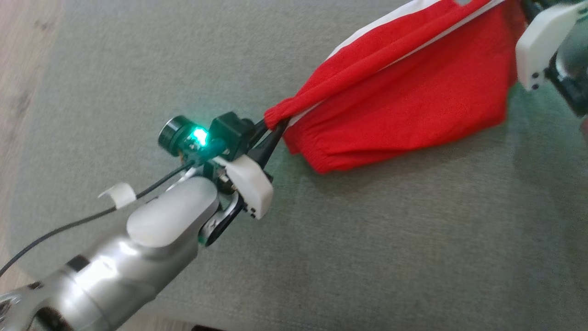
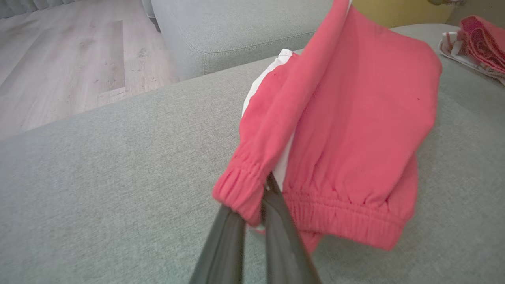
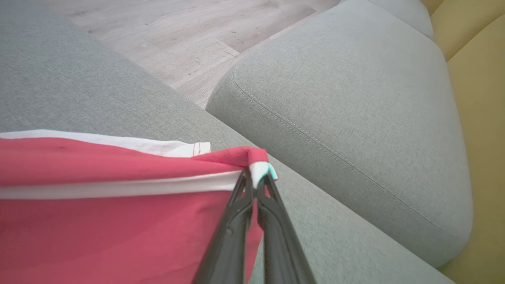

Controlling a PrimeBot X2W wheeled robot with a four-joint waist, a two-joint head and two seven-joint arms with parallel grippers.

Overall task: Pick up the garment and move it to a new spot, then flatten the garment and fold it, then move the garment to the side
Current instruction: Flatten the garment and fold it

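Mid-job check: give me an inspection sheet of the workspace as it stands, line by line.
Surface: grey-green cushion, flat woven fabric.
Job's things: red garment with white trim, lifted and stretched between both tools, its elastic-hemmed part sagging toward the cushion.
Clutter: a red and white cloth lying further off on the cushion.
Grippers: left tool shut on a cuffed end of the garment; right tool shut on a white-edged corner.
Cables: black cable hanging loose beside the left forearm.
Surroundings: wooden floor, a second grey cushion, yellow upholstery beyond it.
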